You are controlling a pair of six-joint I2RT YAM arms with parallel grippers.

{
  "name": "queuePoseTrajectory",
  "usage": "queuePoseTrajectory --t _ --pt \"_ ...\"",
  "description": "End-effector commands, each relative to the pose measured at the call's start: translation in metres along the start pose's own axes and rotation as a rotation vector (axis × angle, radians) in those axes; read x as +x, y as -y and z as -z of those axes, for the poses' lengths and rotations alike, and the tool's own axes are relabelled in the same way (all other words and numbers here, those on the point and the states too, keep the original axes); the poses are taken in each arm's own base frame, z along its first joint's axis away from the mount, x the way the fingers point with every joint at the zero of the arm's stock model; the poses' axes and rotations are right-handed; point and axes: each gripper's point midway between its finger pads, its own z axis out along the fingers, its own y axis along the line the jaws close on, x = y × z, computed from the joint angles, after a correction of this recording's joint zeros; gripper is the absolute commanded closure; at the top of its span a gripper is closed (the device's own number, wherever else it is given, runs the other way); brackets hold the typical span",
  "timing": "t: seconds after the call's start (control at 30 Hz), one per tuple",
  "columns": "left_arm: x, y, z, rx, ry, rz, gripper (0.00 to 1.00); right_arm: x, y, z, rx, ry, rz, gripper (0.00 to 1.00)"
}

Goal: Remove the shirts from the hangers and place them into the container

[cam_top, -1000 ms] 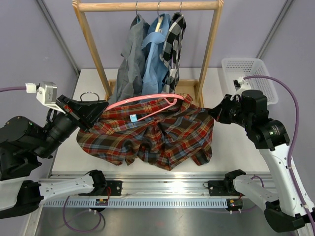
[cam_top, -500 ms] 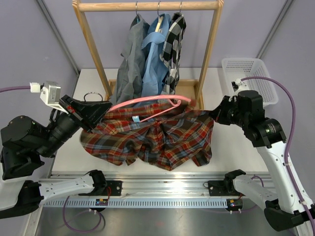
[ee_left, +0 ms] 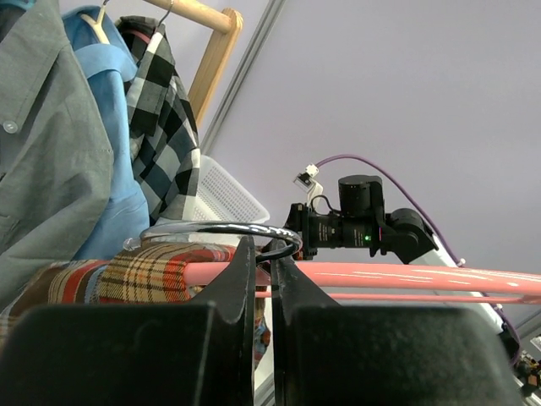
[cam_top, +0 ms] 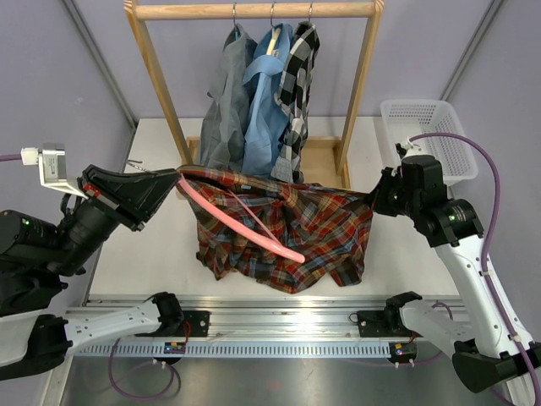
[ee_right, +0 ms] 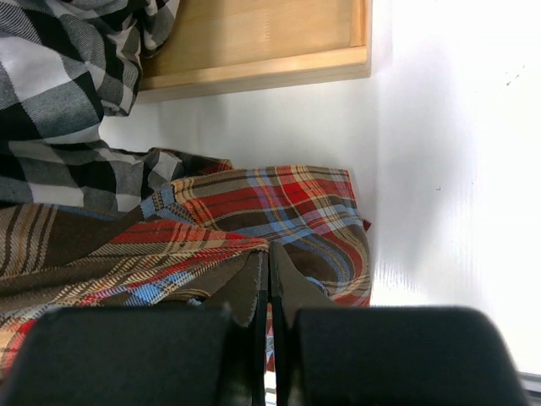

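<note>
Shirts (cam_top: 254, 110) number four, three on the rack (cam_top: 254, 10).

**Top view:** bright, even light from above, sharp throughout. The plaid shirt (cam_top: 321, 233) casts a soft shadow on the white worktop (cam_top: 385, 254) toward its near edge.

**Left wrist view:** the left tool (ee_left: 262, 254) is a black, unfocused mass in the foreground. The pink hanger (ee_left: 406, 275) carries a thin streak of glare.

**Right wrist view:** the right tool (ee_right: 265, 262) is dark and blurred. The worktop's right side burns out to white.
</note>
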Motion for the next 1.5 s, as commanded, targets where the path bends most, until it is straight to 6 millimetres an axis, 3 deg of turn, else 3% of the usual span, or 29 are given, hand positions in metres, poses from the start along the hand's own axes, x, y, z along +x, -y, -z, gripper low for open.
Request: queuePoseTrajectory --t 0.0,0.13,0.27,0.43,0.63,0.87,0.97,1.03,1.2,1.3,1.37,1.47 --pt "-0.100 0.021 0.028 0.077 0.370 0.114 1.00 -0.002 0.034 0.006 0.138 0.013 0.056 1.00" --pt "-0.065 0.029 -0.007 0.106 0.284 0.152 1.00 -0.007 0.009 0.010 0.007 0.024 0.069 1.00" --pt "-0.034 0.038 -0.036 0.140 0.196 0.169 1.00 -0.011 0.004 0.009 -0.011 0.014 0.080 1.00" --pt "-0.030 0.051 -0.054 0.182 0.189 0.182 1.00 -0.013 -0.004 0.008 -0.048 0.008 0.090 1.00" --pt "-0.022 0.061 -0.084 0.197 0.172 0.152 1.00 -0.013 -0.020 -0.008 -0.120 -0.022 0.090 1.00" --pt "0.002 0.068 -0.123 0.222 0.155 0.127 1.00 0.007 -0.050 -0.027 -0.168 -0.109 0.181 1.00" --pt "0.003 0.072 -0.132 0.247 0.176 0.114 1.00 0.022 -0.052 -0.035 -0.145 -0.160 0.208 1.00" --pt "-0.008 0.079 -0.133 0.275 0.225 0.111 1.00 0.031 -0.049 -0.040 -0.128 -0.190 0.207 1.00" --pt "-0.029 0.097 -0.139 0.332 0.280 0.121 1.00 0.037 -0.045 -0.045 -0.102 -0.197 0.199 1.00" --pt "-0.032 0.103 -0.143 0.347 0.270 0.126 1.00 0.037 -0.043 -0.048 -0.086 -0.195 0.197 1.00" --pt "-0.031 0.103 -0.142 0.346 0.253 0.119 1.00 0.035 -0.040 -0.048 -0.066 -0.185 0.196 1.00" --pt "-0.014 0.082 -0.136 0.251 0.184 0.059 1.00 0.018 -0.019 -0.040 0.068 -0.108 0.180 1.00"
